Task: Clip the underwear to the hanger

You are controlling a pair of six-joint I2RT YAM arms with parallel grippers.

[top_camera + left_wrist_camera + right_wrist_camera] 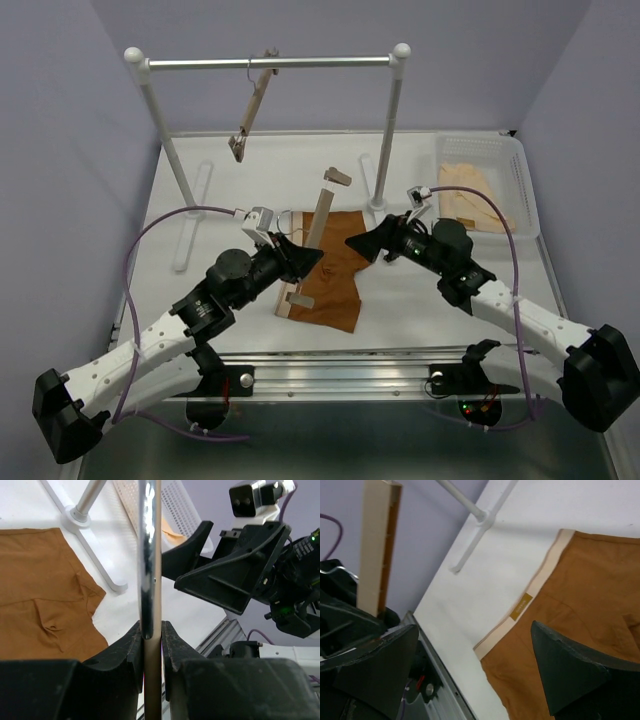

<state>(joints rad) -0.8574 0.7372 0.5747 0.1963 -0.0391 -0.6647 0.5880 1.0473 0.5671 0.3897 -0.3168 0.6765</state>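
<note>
Two arms meet over the middle of the table (420,300), and only one is holding anything. The left end effector (308,258) is pinching the hanger (320,215) partway along its wooden bar; from its wrist camera the fingers (131,645) sit tight on either side of the bar, with the wire hook running up in front. The bar stands tilted, one clip (338,178) raised towards the rack and the other (297,298) low, over the fabric.

The underwear (335,290) lies flat on the table beneath and just beside the hanger, its tan waistband (540,585) running along the left edge. Neither clip has fabric in it, as far as I can tell.

The right end effector (355,243) hovers just beside the hanger above the garment, spread wide and empty.

I'd say this is the step of bringing hanger and garment together, with no clipping done yet. Next, the right arm probably needs to take hold of the hanger's bar, then the left can let go.
</note>
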